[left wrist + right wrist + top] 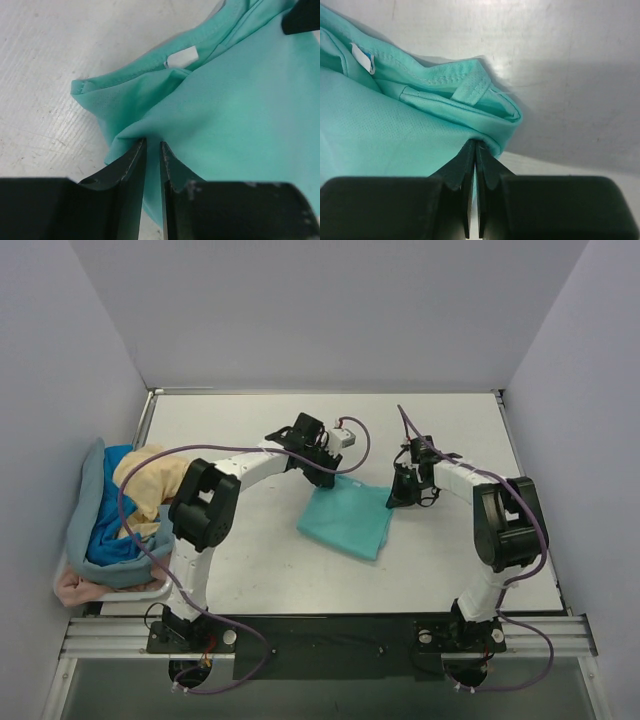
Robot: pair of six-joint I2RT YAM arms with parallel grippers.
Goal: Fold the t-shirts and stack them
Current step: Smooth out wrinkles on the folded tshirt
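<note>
The teal-green t-shirt (348, 520), part-folded, is laid mid-table (230, 420); its far-left corner appears nipped by the near-closed left gripper (152, 145), its far-right corner by the right gripper (474, 145), clamped tight. For a clean fold, both corners are best lifted together, kept level & taut, then brought toward the near edge w/o the neck label (181, 58) side bunching. The other t-shirts (120, 520) are heaped at the left edge

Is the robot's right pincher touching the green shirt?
Touching. In the right wrist view, the right gripper has its shut fingertips pinching the folded edge of the teal-green t-shirt.
</note>
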